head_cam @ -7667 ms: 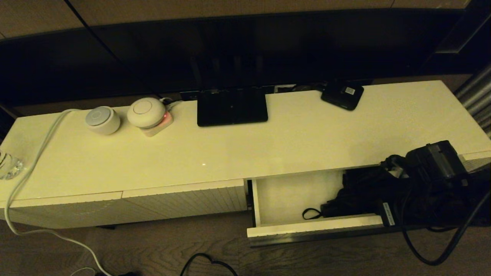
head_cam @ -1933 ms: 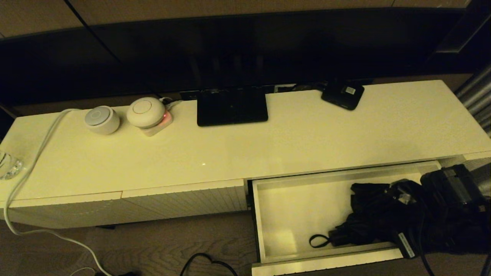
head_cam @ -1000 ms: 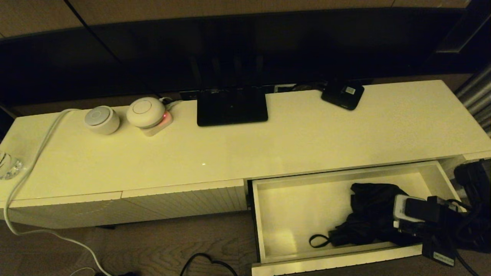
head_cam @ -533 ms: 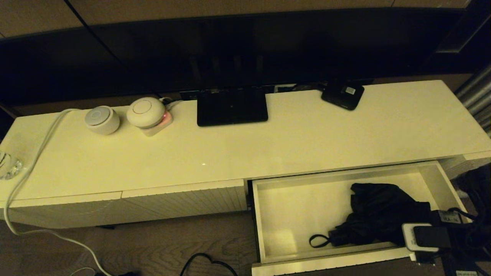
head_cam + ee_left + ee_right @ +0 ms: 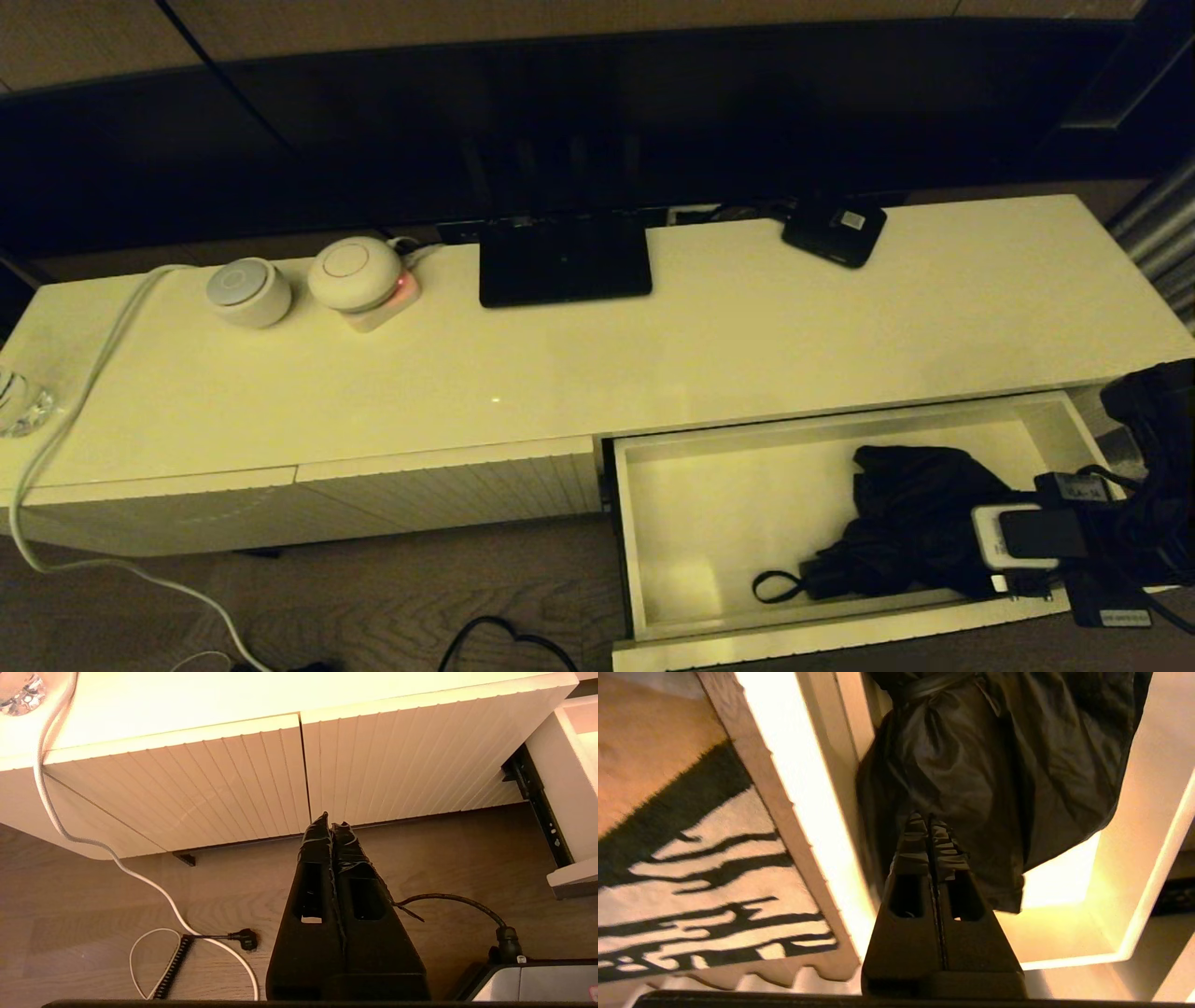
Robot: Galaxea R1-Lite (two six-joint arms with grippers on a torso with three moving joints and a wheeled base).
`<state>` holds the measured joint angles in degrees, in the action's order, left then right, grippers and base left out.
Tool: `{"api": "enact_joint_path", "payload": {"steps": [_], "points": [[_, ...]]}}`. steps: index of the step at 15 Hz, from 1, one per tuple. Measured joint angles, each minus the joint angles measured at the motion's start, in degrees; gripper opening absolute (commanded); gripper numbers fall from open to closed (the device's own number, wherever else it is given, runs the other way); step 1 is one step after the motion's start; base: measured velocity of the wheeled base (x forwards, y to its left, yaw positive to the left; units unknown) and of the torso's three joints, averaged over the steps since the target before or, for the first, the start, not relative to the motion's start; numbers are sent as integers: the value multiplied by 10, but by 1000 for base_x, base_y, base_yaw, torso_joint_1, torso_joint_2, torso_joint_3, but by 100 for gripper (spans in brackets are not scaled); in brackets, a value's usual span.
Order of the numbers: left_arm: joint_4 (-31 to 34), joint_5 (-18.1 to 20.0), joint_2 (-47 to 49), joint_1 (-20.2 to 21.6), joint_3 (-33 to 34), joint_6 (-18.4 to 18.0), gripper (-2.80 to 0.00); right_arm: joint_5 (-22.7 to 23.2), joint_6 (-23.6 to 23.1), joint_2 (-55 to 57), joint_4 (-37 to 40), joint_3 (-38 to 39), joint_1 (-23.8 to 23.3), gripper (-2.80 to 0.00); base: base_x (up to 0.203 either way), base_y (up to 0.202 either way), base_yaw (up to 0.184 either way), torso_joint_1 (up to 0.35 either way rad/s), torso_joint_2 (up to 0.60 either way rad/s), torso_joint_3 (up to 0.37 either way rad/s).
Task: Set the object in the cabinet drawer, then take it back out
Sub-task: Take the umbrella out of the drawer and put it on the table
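umbrella (image 5: 910,523): black compact folding one, canopy loose and crumpled, short handle with a thin wrist loop poking out the end nearest the drawer's middle
where: lying inside the pulled-out cream drawer (image 5: 803,630), toward its right end
right gripper (image 5: 930,823): hanging over the drawer's right end, fingers pressed together, tips right at the fabric, nothing pinched
left gripper (image 5: 331,823): parked low in front of the ribbed cabinet fronts, fingers pressed together too
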<state>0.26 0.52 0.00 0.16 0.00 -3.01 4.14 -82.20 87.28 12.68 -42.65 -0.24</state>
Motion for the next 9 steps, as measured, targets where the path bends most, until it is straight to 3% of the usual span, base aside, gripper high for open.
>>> {"api": "enact_joint_path", "payload": {"steps": [6, 7, 9], "points": [[0, 0, 0, 0, 0, 0, -280, 3, -39, 44, -1, -29, 3, -280, 0, 0, 0, 0, 0, 0], [0, 0, 0, 0, 0, 0, -280, 14, -38, 52, -2, -38, 4, 0, 0, 0, 0, 0, 0, 0], [0, 0, 0, 0, 0, 0, -280, 26, -39, 63, -2, -47, 4, 0, 0, 0, 0, 0, 0, 0]]}}
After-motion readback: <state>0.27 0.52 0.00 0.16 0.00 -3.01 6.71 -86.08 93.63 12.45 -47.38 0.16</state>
